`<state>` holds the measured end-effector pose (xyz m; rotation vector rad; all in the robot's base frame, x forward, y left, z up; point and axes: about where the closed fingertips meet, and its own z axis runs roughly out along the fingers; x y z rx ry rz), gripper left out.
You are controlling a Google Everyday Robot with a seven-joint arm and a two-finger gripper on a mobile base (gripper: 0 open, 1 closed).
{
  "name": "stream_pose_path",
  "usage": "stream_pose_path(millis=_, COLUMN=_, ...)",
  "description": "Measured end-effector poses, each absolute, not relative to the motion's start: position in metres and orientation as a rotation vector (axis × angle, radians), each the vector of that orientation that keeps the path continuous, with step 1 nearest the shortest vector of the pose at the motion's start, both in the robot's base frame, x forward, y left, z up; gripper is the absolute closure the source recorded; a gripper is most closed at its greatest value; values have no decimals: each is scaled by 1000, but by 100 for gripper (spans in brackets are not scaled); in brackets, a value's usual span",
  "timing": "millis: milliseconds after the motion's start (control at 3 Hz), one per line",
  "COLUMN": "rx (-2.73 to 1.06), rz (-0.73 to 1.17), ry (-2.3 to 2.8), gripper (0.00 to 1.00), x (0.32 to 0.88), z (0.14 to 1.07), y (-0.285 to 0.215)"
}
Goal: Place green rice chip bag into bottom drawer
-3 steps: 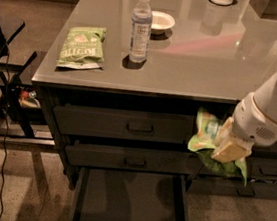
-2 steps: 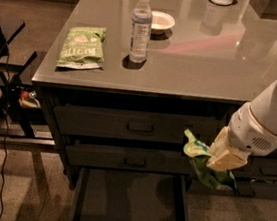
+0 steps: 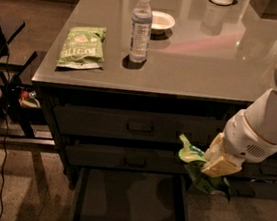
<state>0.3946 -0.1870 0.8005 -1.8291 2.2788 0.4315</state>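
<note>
The pincer [image 3: 208,164] hangs at the right of the drawer stack, clenched on the green rice chip bag [image 3: 191,154], which is held in the air beside the middle drawer front. Below and to its left, the bottom drawer [image 3: 132,201] stands pulled open. On the grey surface [image 3: 210,61] lie an olive-green snack bag [image 3: 82,46], a water bottle [image 3: 141,26] and a small white bowl [image 3: 162,20].

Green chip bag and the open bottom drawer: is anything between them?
No. In the camera view the gripper holds the green rice chip bag right of the bottom drawer; nothing between.
</note>
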Motion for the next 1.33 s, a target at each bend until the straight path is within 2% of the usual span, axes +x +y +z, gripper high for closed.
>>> stream_pose_path(millis=1000, rx=-1763, rz=838, ry=2319, gripper=100, x=382, z=645, y=-144)
stream_pose_path(millis=1333, rx=-1763, rz=838, ry=2319, gripper=100, x=382, z=645, y=-144)
